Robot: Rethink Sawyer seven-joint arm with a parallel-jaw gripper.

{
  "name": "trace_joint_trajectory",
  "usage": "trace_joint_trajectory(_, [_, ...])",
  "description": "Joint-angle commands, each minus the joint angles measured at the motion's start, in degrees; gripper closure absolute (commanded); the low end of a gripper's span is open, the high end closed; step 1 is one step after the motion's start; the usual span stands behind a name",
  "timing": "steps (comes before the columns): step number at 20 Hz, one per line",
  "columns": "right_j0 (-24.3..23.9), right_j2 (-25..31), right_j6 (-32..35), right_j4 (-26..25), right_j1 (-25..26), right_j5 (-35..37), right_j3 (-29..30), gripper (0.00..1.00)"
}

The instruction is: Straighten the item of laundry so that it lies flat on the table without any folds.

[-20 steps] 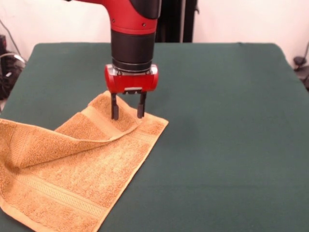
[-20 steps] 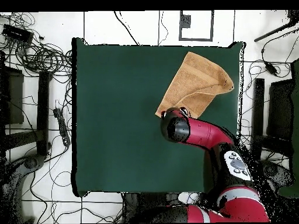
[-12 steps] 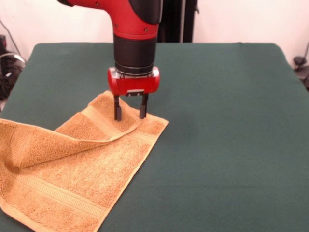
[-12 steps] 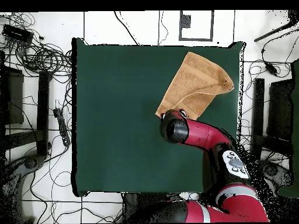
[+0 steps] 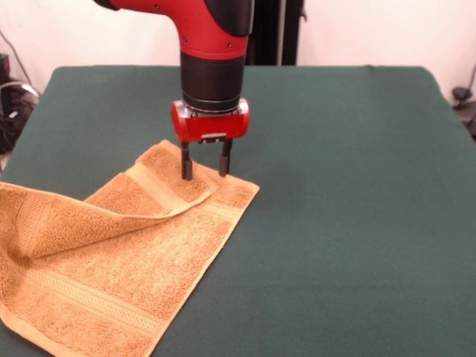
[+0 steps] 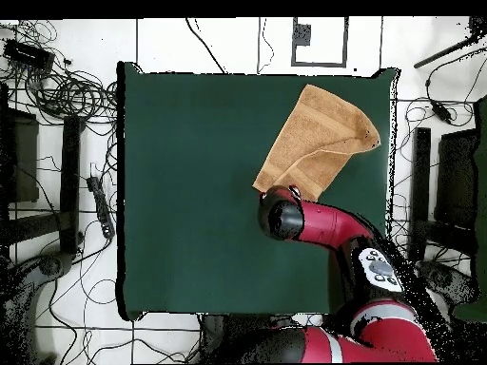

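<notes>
Towel (image 5: 111, 260) is lying on the dark green tabletop (image 5: 349, 208) near one corner, one end folded over itself in a raised flap and its near edge reaching the tabletop's rim. Red and black arm (image 6: 333, 228) is hanging above it, and the tool (image 5: 205, 164) is standing with fingers apart, gripping nothing, tips at the folded corner.

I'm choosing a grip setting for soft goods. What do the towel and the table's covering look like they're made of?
The towel looks like golden-orange terry cotton: a nubby looped pile, with flatter woven bands near its ends, and it folds limply over itself. The table seems covered in dark green cloth, matte and smooth, perhaps felt. The gripper stands open at the towel's folded corner.
</notes>
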Motion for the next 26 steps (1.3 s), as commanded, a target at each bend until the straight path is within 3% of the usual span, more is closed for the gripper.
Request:
trace_joint_trajectory(1, [1.02,5.03,7.86,-2.13,3.58,-0.47,4.98,0.0])
trace_joint_trajectory(11, [0.64,3.85,8.52,-1.74,6.11,-1.94,2.28,0.0])
trace_joint_trajectory(26, [-1.54,4.84,7.85,-2.78,6.02,-3.69,3.98,0.0])
